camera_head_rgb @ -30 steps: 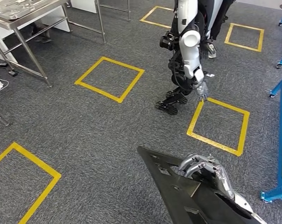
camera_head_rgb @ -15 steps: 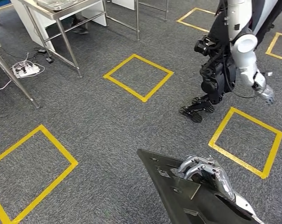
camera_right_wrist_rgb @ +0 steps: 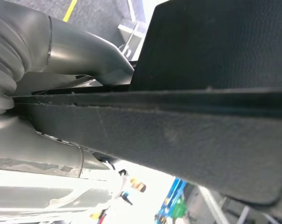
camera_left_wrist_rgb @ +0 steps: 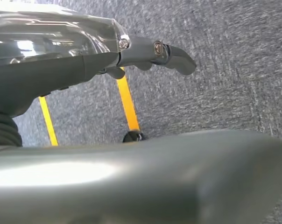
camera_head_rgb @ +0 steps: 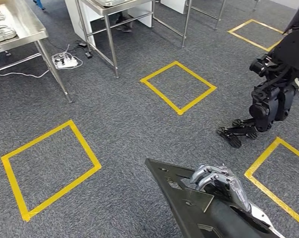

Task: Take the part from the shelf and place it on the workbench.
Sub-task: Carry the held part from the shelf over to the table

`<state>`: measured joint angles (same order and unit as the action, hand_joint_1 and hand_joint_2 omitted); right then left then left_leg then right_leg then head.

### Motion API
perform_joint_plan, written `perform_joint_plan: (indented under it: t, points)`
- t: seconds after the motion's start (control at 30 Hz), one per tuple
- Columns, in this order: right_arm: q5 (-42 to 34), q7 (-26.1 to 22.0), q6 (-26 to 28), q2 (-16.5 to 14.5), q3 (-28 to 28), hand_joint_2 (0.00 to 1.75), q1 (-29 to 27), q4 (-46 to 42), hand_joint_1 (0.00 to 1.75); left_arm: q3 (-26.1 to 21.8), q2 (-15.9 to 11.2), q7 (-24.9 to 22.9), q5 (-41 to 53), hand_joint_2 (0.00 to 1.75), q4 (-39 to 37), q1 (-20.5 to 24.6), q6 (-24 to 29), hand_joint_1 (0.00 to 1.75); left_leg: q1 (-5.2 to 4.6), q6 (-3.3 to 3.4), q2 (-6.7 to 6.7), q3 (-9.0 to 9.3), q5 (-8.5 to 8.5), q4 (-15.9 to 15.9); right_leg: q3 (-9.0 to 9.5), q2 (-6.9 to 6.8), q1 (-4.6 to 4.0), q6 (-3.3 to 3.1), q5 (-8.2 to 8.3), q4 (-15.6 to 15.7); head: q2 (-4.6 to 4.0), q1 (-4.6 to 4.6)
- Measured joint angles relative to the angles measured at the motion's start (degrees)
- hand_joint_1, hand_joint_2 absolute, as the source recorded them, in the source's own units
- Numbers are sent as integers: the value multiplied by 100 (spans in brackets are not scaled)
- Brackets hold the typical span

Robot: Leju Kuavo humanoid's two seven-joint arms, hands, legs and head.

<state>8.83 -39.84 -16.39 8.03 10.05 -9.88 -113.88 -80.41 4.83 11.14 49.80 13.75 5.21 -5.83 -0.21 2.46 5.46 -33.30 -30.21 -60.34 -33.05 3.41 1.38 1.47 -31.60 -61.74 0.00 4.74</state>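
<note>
The right hand has its fingers curled over the upper edge of the part, a dark flat panel with a pointed tip, and grips it low at the near right of the head view. The hold sits well back from the tip, so the point juts out to the left ahead of the robot, likely so the panel travels flat and clear of its legs. The left hand holds nothing that I can see; its fingers look stretched out over grey carpet, though the wrist view is too close to be sure. A steel worktop stands at the far left, a second one beyond it. Between them and the part lies open carpet marked with yellow tape squares. Another robot crouches at the far right, well apart. A power strip and its cables lie by the table legs, an edge to mind when stepping in.
</note>
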Motion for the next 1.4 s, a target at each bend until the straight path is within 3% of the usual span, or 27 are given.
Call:
perform_joint_plan:
  t: [0.07,0.13,0.2,0.27,0.33,0.37,0.43,0.5,0.57,0.63,0.67,0.73,0.77,0.83,0.87,0.9,0.93,1.0,1.07,1.13,1.17,1.23,1.3,1.37,1.4]
  points:
    - [-1,3,-28,-2,-24,175,19,8,175,-7,18,1,-12,175,0,-10,-1,0,22,-63,130,-22,-3,3,71,90,-15,-28,1,160,0,3]
    - [-2,6,-66,-9,-31,175,56,11,175,-19,27,-6,-29,175,-1,-40,1,0,36,-129,173,-34,-9,9,101,-29,-12,-73,4,197,0,5]
    - [-3,6,-97,-21,-31,175,82,12,175,-31,37,-16,-41,175,-2,-43,6,0,22,-188,-85,-132,-152,-203,141,-185,16,-134,6,235,0,7]
    - [-2,7,-125,-25,-32,175,85,14,175,-37,40,-30,-43,175,-2,-17,16,0,33,-246,-392,-454,-462,-840,176,-366,20,-170,-22,243,0,9]
    - [6,15,-154,-27,-32,175,86,19,175,-39,44,-57,-42,175,-2,-16,25,0,72,-294,-470,-782,-638,-1444,210,-539,20,-172,-63,243,0,9]
    - [11,19,-166,-30,-32,175,87,22,175,-39,46,-67,-42,175,-2,-30,26,0,90,-309,-487,-819,-576,-1486,235,-617,22,-165,-88,243,0,9]
    - [19,25,-183,-34,-31,175,89,28,175,-40,49,-75,-42,175,-2,-53,26,0,114,-317,-584,-585,-198,-955,314,-767,27,-135,-148,243,0,9]
    - [20,33,-200,-37,-30,175,90,29,175,-42,51,-78,-43,175,-2,-44,25,0,71,-286,-830,-272,69,-303,392,-896,12,-73,-216,242,0,9]
    - [22,52,-222,-40,-26,175,95,29,175,-43,58,-84,-46,175,-2,-37,16,0,12,-219,-954,-182,71,-96,451,-1006,-12,-3,-261,259,0,8]
    - [25,79,-235,-48,-19,175,109,29,175,-45,63,-88,-50,175,-2,-56,9,0,10,-136,-851,-175,69,-60,524,-1086,-6,61,-293,300,0,7]
    - [25,91,-240,-54,-16,175,117,29,175,-45,67,-87,-51,175,-2,-66,8,0,22,-95,-790,-156,71,-38,544,-1000,3,88,-337,278,0,8]
    - [22,107,-244,-62,-17,175,120,31,175,-46,73,-85,-52,175,-2,-55,8,0,58,-22,-676,-121,80,2,409,-664,14,111,-569,-67,0,3]
    - [21,110,-245,-64,-19,175,112,36,175,-46,77,-84,-53,175,-2,-40,8,0,55,1,-610,-117,74,5,218,-494,12,103,-743,-436,0,2]
    - [21,114,-246,-64,-19,175,93,55,175,-46,84,-84,-53,175,-2,-24,7,0,41,28,-456,-108,63,4,-223,-383,0,86,-982,-1189,0,1]
    - [21,119,-248,-64,-19,175,90,66,175,-47,89,-83,-53,175,-2,-26,4,0,32,34,-374,-96,57,3,-354,-373,-9,76,-942,-1347,0,1]
    - [20,125,-250,-64,-18,175,89,75,175,-48,96,-79,-55,175,-2,-31,-1,0,24,37,-290,-79,52,3,-375,-359,-17,57,-780,-1269,0,1]
    - [19,130,-254,-64,-18,175,89,81,175,-48,104,-74,-56,175,-2,-33,-7,0,18,36,-202,-58,47,2,-299,-316,-26,31,-529,-979,0,1]
    - [16,135,-262,-65,-19,175,90,86,175,-48,130,-53,-60,175,-2,-26,-20,0,10,19,-27,-40,31,-5,-50,-58,-31,-37,-92,-219,0,2]
    - [9,134,-264,-66,-19,175,96,91,175,-49,151,-28,-64,175,-2,-21,-31,0,22,-35,125,-60,26,-6,87,123,-39,-62,26,171,0,3]
    - [3,133,-263,-70,-19,175,114,94,175,-51,155,-4,-68,175,-2,-44,-53,0,41,-110,249,-78,34,11,125,39,-45,-75,10,219,0,2]
    - [2,132,-263,-76,-19,175,125,93,175,-52,160,9,-68,175,-3,-58,-67,0,38,-146,207,-81,18,-1,148,-30,-35,-98,17,243,0,5]
    - [0,128,-263,-90,-19,175,130,92,175,-52,167,35,-72,175,-4,-49,-87,0,25,-217,-92,-203,-163,-270,198,-201,-3,-149,21,288,0,12]
    - [-1,126,-263,-97,-19,175,121,93,175,-52,170,63,-93,175,-4,-18,-109,0,49,-291,-401,-546,-488,-946,229,-386,0,-175,-7,296,0,18]
    - [-2,126,-263,-104,-19,175,115,97,175,-54,169,91,-121,175,-4,-17,-132,0,94,-349,-472,-833,-621,-1474,259,-555,6,-167,-47,295,0,18]
    - [-4,126,-264,-111,-19,175,115,100,175,-55,168,103,-135,175,-4,-28,-142,0,115,-369,-492,-833,-533,-1453,285,-633,12,-155,-71,295,0,18]
